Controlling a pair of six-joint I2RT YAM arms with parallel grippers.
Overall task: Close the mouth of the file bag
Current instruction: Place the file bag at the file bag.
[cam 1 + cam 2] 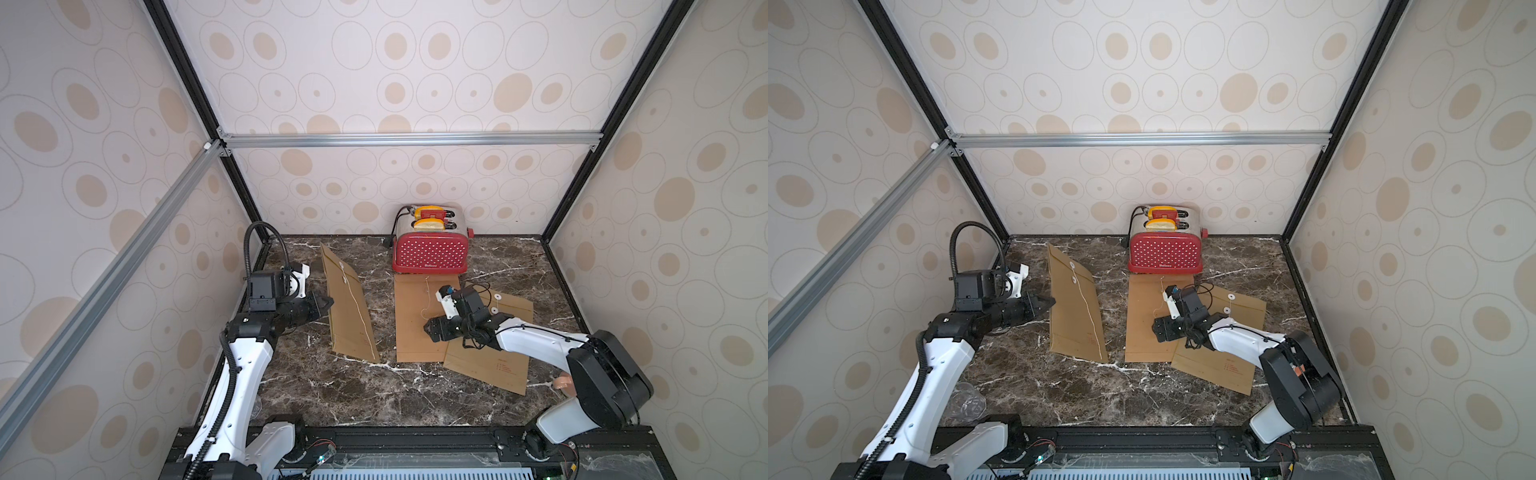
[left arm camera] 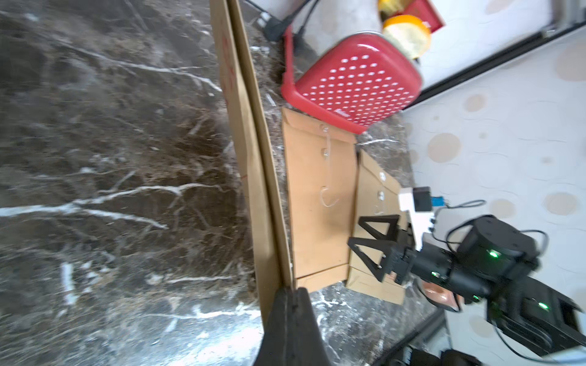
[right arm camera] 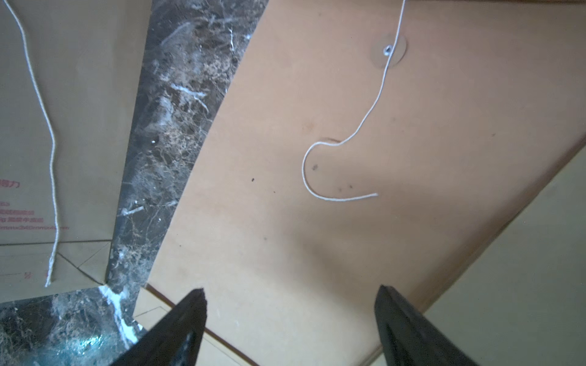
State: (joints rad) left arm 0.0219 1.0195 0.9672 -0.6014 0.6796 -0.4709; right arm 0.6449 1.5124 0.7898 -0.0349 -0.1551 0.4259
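On the dark, white-veined marble counter, the left end effector is pinched shut on the long edge of the left bag, flat brown kraft paper, tipping it up. The right end effector hovers, jaws wide, over the smooth middle bag, whose thin white string lies loose and curled.

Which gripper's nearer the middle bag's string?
Right. The right gripper hangs open over the middle bag, the string lying loose just ahead of its fingers. The left gripper is shut on the left bag, with table between.
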